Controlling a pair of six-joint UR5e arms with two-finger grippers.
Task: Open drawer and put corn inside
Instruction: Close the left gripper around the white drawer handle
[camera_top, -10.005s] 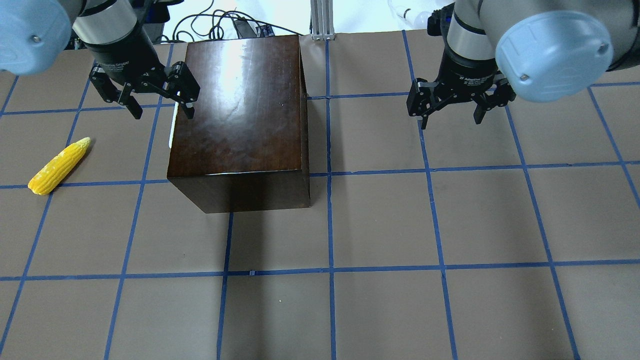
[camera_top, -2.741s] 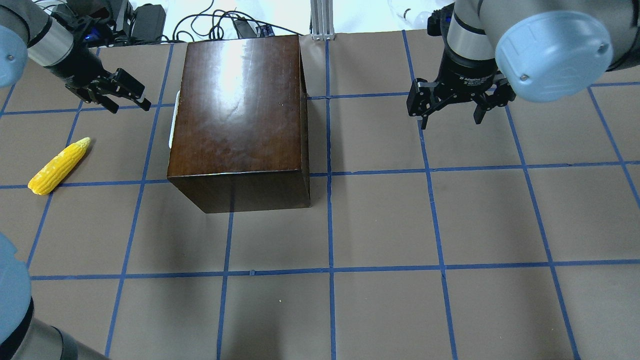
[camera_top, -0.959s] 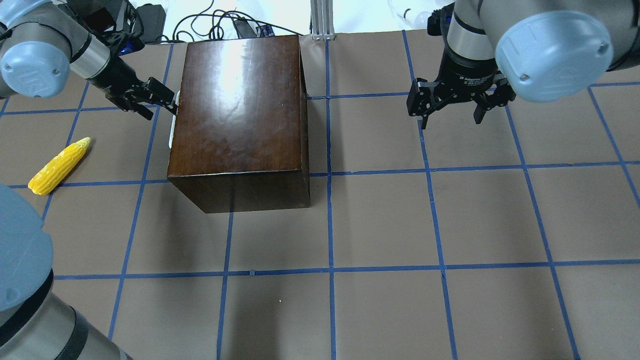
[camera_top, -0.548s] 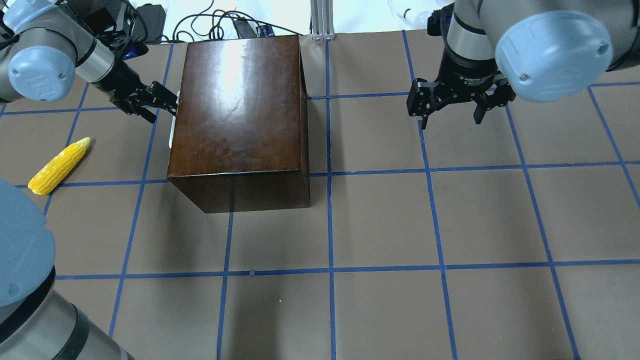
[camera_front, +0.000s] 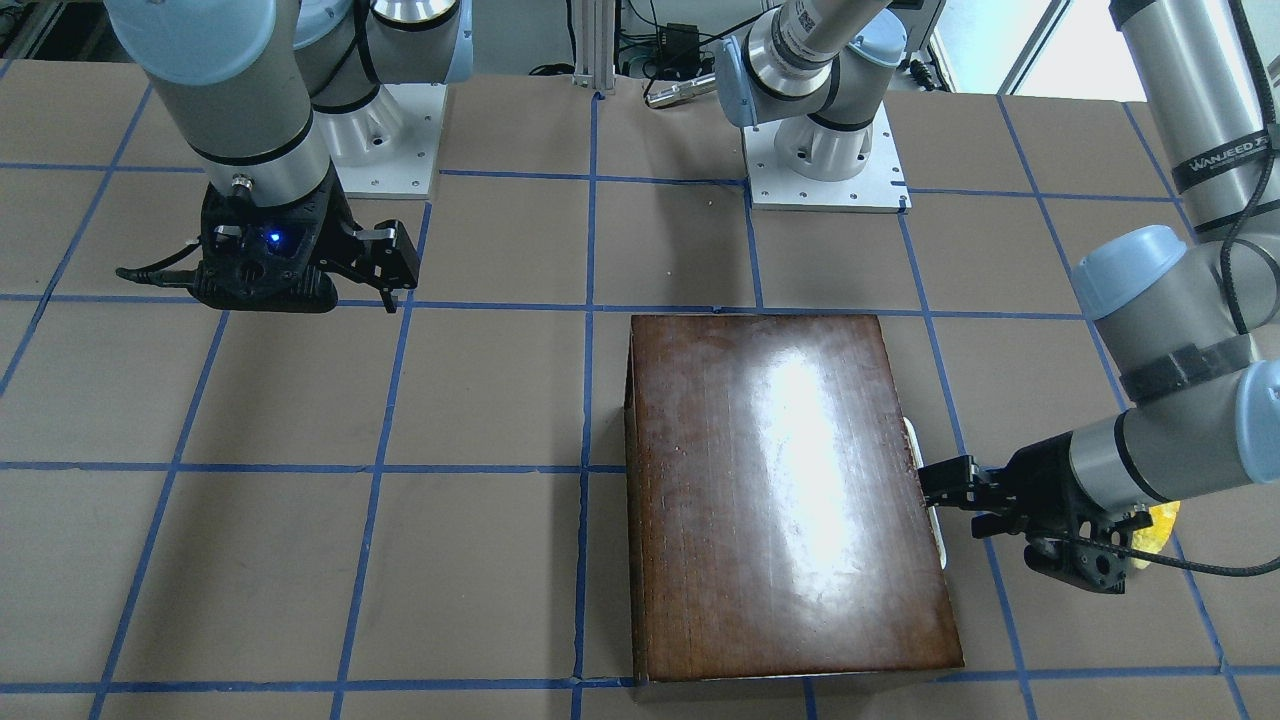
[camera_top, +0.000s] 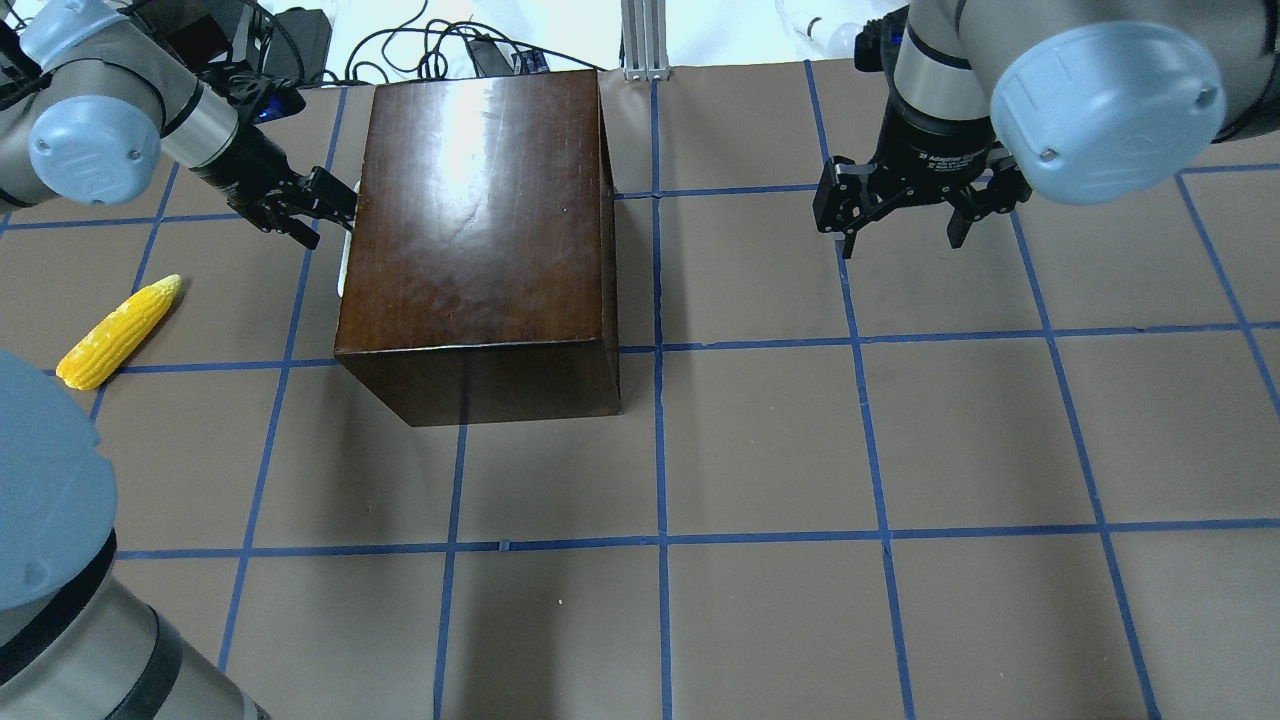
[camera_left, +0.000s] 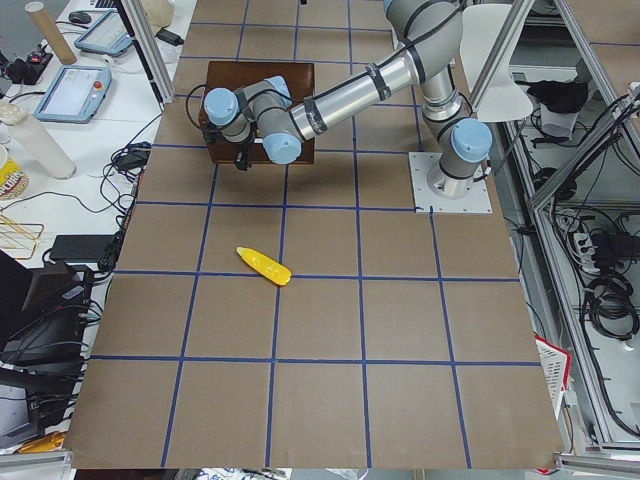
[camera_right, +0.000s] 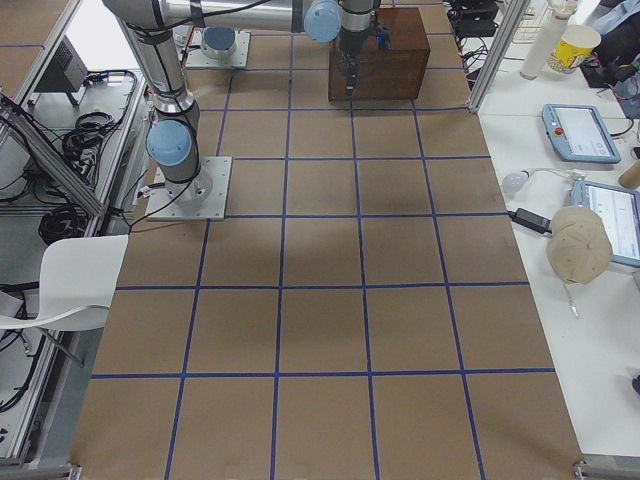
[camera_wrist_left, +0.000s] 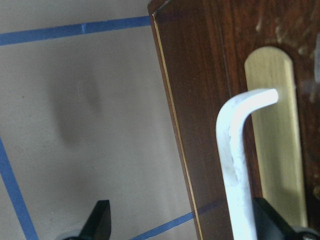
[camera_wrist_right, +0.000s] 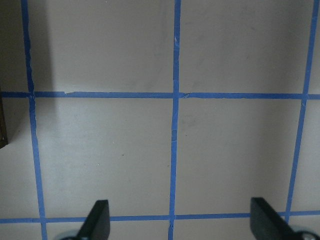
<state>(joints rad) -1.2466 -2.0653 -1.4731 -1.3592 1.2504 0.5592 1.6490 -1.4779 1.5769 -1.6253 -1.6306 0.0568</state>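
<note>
The left arm comes in from the upper left of the overhead view. Its forearm lies low and nearly level, and its wrist is turned mostly down beside the left face of the box (camera_top: 480, 210). The left gripper (camera_top: 335, 212) points mostly down against that face. In the front-facing view it reaches in from the right edge, below a folded elbow.

In the left wrist view the fingers (camera_wrist_left: 100, 222) stand apart. The white handle (camera_wrist_left: 232, 150) lies between them, just beside the right-hand finger, and I cannot tell whether the two touch. The drawer (camera_wrist_left: 210, 75) is shut, its dark front level with the box edge and no tray showing.

The corn (camera_top: 118, 332) lies on the table (camera_top: 760, 450) at the left edge of the overhead view. It is well apart from the box, with its pointed end toward the upper right. In the front-facing view the left wrist mostly hides it.

The right arm hangs in the upper right of the overhead view, with its wrist straight down. The right gripper (camera_top: 902, 242) has its fingers spread wide over bare table, holds nothing, and is well away from the box.
</note>
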